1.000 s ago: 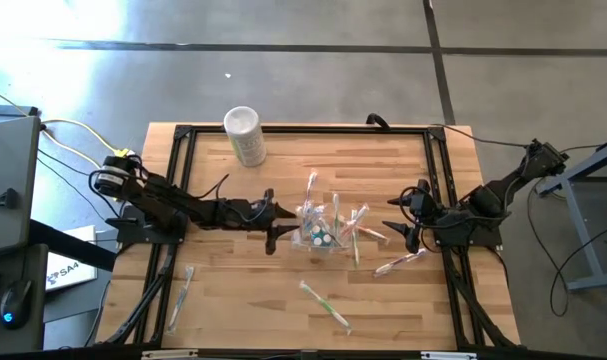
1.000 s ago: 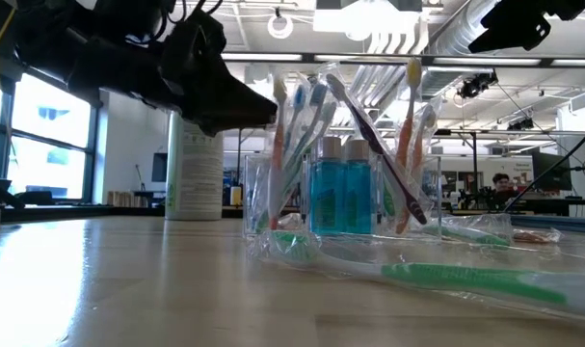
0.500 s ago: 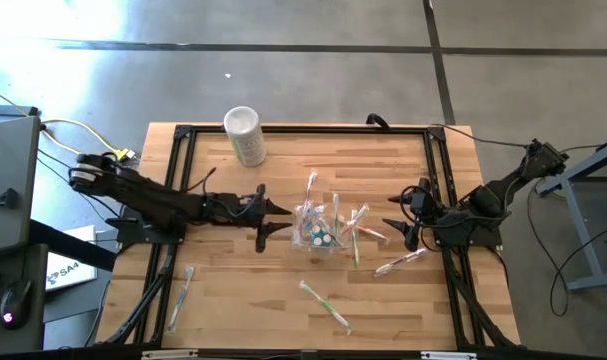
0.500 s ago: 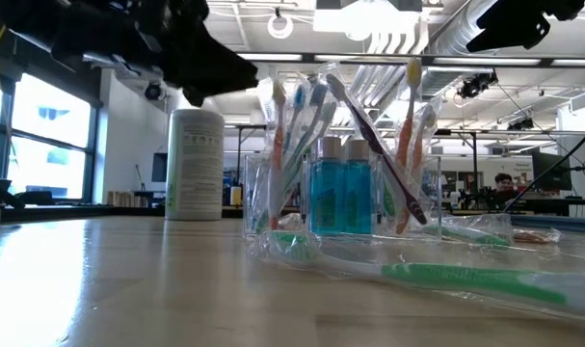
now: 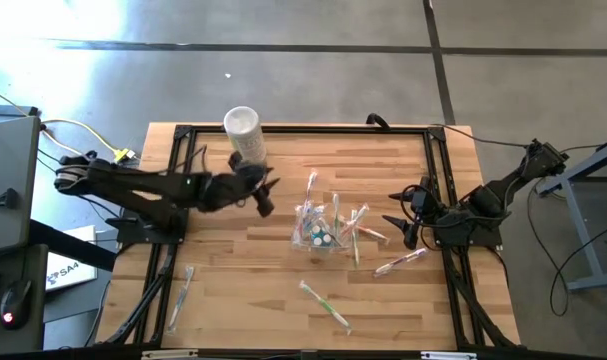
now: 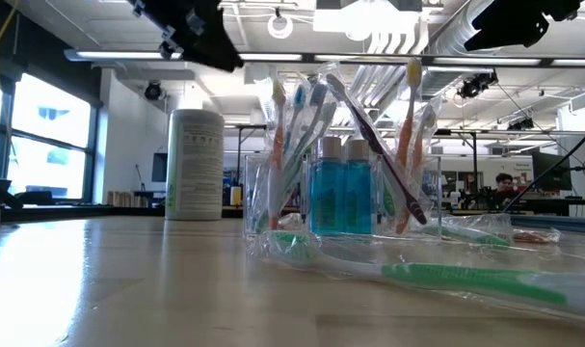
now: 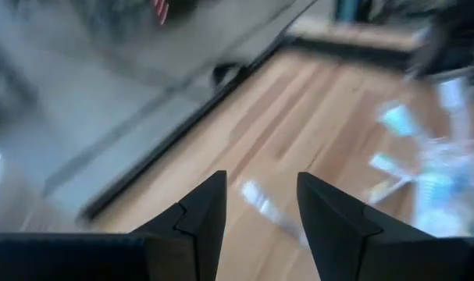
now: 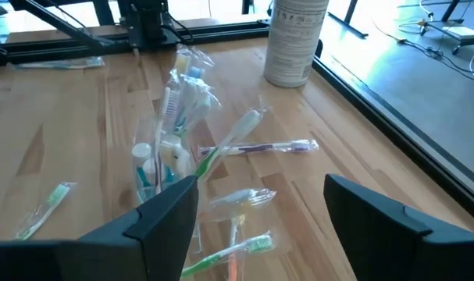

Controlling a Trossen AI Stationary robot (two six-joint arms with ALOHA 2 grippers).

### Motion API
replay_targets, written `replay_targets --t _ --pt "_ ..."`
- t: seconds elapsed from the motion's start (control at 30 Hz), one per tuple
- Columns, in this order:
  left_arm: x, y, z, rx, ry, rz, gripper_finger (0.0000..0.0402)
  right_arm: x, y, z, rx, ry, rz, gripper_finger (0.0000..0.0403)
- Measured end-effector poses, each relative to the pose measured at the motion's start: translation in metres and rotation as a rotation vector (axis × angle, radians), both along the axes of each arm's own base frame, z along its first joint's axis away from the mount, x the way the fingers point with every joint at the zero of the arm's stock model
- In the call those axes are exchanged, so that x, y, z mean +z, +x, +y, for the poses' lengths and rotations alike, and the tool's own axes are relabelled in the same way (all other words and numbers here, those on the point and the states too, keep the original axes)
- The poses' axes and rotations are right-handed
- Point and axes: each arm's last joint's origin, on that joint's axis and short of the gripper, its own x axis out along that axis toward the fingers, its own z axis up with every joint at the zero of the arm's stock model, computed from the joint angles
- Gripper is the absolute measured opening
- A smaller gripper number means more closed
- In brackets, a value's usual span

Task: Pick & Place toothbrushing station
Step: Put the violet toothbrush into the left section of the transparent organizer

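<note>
The clear plastic cup [image 5: 318, 232] stands upright on its base at the table's middle, holding several toothbrushes and small teal bottles. More wrapped toothbrushes lie flat on the wood around it [image 5: 325, 305] [image 5: 401, 262] [image 5: 181, 295]. My left gripper [image 5: 266, 195] hovers open and high, left of the cup, near the white cylinder; nothing is between its fingers [image 7: 260, 211]. My right gripper [image 5: 395, 222] hangs open in the air right of the cup, which shows beyond its fingers [image 8: 261, 187].
A tall white opaque cylinder [image 5: 245, 135] stands at the far left of the table. A black frame [image 5: 303, 130] runs along the table's edges. In the low view a green toothbrush in its wrapper [image 6: 475, 280] lies in front of the cup.
My left gripper has risen well above the table and drawn back from the cup toward the far left, by the white cylinder. It has turned somewhat and now points a little below level. Cup and toothbrushes have stayed put.
</note>
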Motion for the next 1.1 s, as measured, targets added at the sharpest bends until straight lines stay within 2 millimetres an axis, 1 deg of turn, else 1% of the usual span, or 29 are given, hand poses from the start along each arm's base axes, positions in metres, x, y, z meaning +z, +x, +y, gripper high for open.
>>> replay_targets --t 0.07,0.13,0.2,0.27,0.4,0.5,0.6,0.73,0.83,0.9,0.97,1.1 --pt "0.009 0.001 0.013 0.069 -0.099 0.054 0.0151 0.001 0.000 0.000 0.000 0.001 -0.005 0.0270" --pt "0.018 0.006 0.027 0.111 -0.181 0.087 0.0151 0.000 0.000 0.000 0.000 0.000 -0.004 0.0270" --pt "0.020 0.010 0.044 0.138 -0.234 0.149 0.0151 0.000 0.000 0.000 0.000 0.000 -0.004 0.0270" --pt "0.020 0.022 0.061 0.141 -0.291 0.150 0.0151 0.000 0.000 0.000 0.000 0.000 -0.004 0.0270" --pt "0.003 0.042 0.097 0.101 -0.439 0.198 0.0151 0.000 0.000 0.000 0.001 -0.001 -0.003 0.0270" --pt "-0.012 0.054 0.121 0.100 -0.523 0.230 0.0151 0.000 0.000 0.000 0.002 -0.003 0.003 0.0270" --pt "-0.030 0.065 0.138 0.087 -0.599 0.263 0.0151 -0.001 0.000 0.000 0.005 -0.005 0.009 0.0270" --pt "-0.046 0.080 0.140 0.023 -0.653 0.270 0.0151 -0.002 -0.001 -0.001 0.004 -0.014 0.023 0.0270" --pt "-0.052 0.090 0.135 -0.022 -0.660 0.266 0.0151 -0.002 -0.002 -0.001 0.004 -0.020 0.033 0.0270" --pt "-0.055 0.096 0.130 -0.045 -0.651 0.256 0.0151 -0.003 -0.002 -0.001 0.004 -0.020 0.033 0.0270" --pt "-0.056 0.097 0.125 -0.063 -0.656 0.273 0.0151 -0.003 -0.002 -0.001 0.004 -0.019 0.033 0.0270" --pt "-0.055 0.100 0.119 -0.113 -0.614 0.290 0.0151 -0.002 -0.002 -0.001 0.003 -0.015 0.029 0.0270"
